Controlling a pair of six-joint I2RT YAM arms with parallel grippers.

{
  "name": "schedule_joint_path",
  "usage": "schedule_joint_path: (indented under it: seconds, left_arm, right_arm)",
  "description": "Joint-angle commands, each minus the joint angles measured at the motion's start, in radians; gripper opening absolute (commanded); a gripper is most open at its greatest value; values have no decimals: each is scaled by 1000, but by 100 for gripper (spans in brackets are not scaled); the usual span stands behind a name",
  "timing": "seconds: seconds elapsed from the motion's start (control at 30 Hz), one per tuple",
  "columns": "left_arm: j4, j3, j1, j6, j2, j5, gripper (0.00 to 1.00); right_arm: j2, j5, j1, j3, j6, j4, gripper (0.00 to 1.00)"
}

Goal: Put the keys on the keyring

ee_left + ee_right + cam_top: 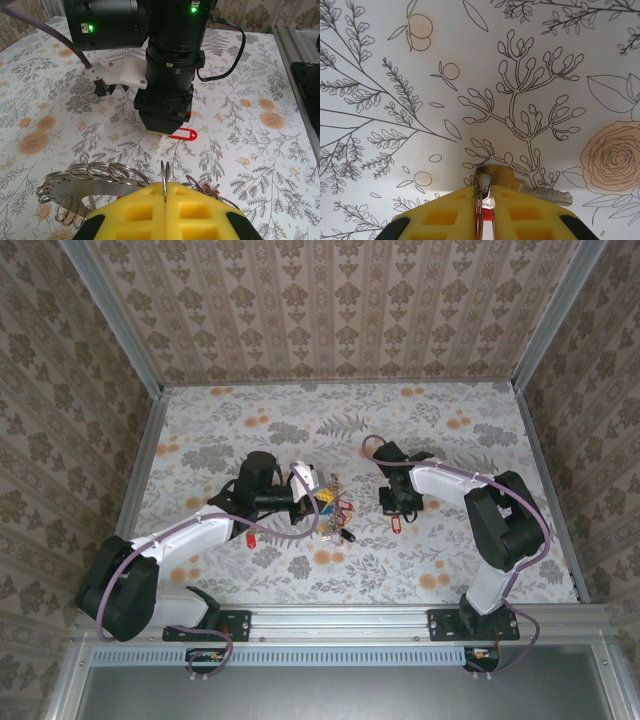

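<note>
Yellow-padded left gripper [165, 192] pinches the keyring [100, 175] tight, beside the loose keys [333, 506] on the table [450, 560]. Further right, the right gripper [486, 197] is closing on 1 red-tagged key [545, 196], low over the table.

table [450, 550]: white cloth, grey botanical line art, orange roses. walls [340, 310]: beige-brown damask. left gripper [165, 192], right gripper [485, 202]: yellow pads, black corners. keyring [75, 187] silver-grey. key [547, 195] silver, tag [182, 134] red. arms [450, 480] white/black, cables [200, 523] mauve.
</note>
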Motion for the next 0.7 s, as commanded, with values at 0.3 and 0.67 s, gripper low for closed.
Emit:
schedule_joint_path:
  seconds: [0.3,0.67]
  left_arm:
    - [34,21,2,10,-24,22,0]
    - [44,22,2,2,-17,26,0]
  right_arm:
    - [-59,16,5,-18,7,-16,8]
    - [-152,-261,12,-112,-165,140,8]
